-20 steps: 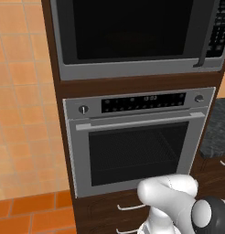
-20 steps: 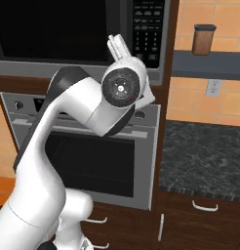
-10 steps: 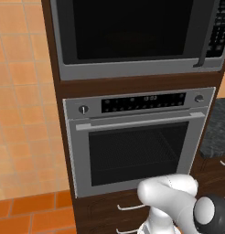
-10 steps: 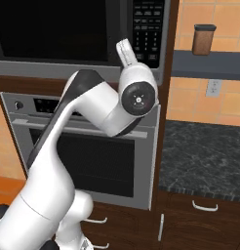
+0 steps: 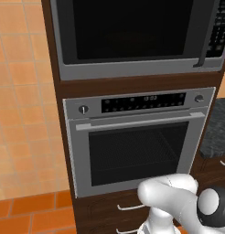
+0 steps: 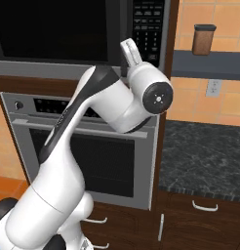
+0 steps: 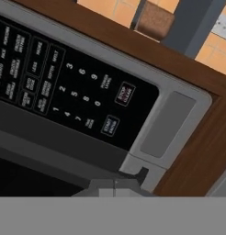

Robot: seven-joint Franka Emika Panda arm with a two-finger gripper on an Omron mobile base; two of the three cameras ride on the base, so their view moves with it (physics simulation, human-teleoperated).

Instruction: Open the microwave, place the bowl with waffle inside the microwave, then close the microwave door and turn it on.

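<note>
The microwave (image 5: 132,36) is built in above the oven, with its dark glass door (image 6: 53,29) closed. A slim vertical handle (image 5: 204,36) runs beside the black keypad (image 6: 146,29). My gripper (image 6: 130,48) is raised in front of the microwave's lower right part, just left of the keypad and near the handle. Its fingers are too foreshortened to tell whether they are open or shut. The hand view looks close-up and rolled at the keypad (image 7: 73,87) and the grey frame corner (image 7: 167,124). The bowl and the waffle are out of view.
A steel oven (image 5: 137,137) with two knobs and a bar handle sits below the microwave. To the right is a dark stone counter (image 6: 205,156), with a brown canister (image 6: 203,39) on a shelf above it. Drawers (image 6: 205,207) lie under the counter.
The arm has swung to the right, carrying the wrist and gripper from the door's right side toward the keypad edge. The base and the microwave door have not moved.
</note>
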